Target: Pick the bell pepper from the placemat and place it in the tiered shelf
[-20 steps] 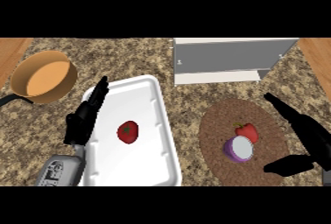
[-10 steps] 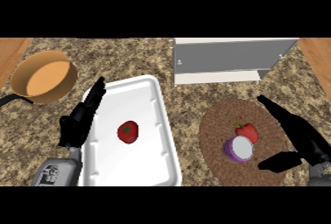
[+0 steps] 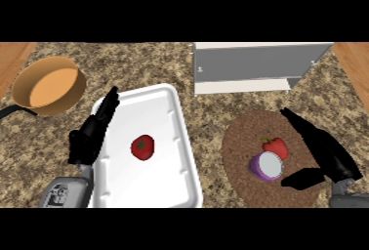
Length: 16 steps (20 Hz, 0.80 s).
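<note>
Bell pepper (image 3: 275,146) on placemat (image 3: 241,144), right hand (image 3: 336,162) fingers (image 3: 302,129) straight beside it

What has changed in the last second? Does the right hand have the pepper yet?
Not yet. The right hand has shifted left towards the red bell pepper on the brown oval placemat, with its fingers open and holding nothing. The pepper, the left hand beside the white tray and the grey tiered shelf have not moved.

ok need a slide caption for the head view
Open right hand poised beside the bell pepper on the placemat, tiered shelf farther back on the counter.
</note>
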Available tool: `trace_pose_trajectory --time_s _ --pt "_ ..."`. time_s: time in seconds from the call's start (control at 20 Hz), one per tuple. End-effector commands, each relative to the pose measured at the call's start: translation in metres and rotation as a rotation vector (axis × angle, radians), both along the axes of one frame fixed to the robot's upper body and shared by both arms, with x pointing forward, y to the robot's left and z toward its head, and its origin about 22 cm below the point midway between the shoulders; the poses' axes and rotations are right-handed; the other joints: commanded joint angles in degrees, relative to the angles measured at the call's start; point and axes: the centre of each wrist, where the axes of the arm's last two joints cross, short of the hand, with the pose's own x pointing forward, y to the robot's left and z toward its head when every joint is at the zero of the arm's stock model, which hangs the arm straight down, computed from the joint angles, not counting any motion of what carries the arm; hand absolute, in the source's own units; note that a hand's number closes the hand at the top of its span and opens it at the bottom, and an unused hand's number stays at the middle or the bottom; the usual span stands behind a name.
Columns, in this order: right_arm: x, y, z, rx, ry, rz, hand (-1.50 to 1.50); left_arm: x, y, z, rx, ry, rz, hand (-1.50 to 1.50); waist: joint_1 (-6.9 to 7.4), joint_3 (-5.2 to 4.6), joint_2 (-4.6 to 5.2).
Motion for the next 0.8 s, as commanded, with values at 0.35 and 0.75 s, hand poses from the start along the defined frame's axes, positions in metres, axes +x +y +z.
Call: trace_pose_trajectory --time_s 0.35,0.75 --pt "0.018 0.009 -0.039 0.008 0.022 0.006 -1.5 -0.001 -0.002 -0.001 -0.002 0.006 -0.009 0.0 0.07 0.0 0.0" --pt "0.025 -0.004 -0.053 -0.027 0.063 0.03 -1.5 0.002 0.006 -0.011 -0.004 0.001 0.006 0.0 0.05 -0.01 0.03"
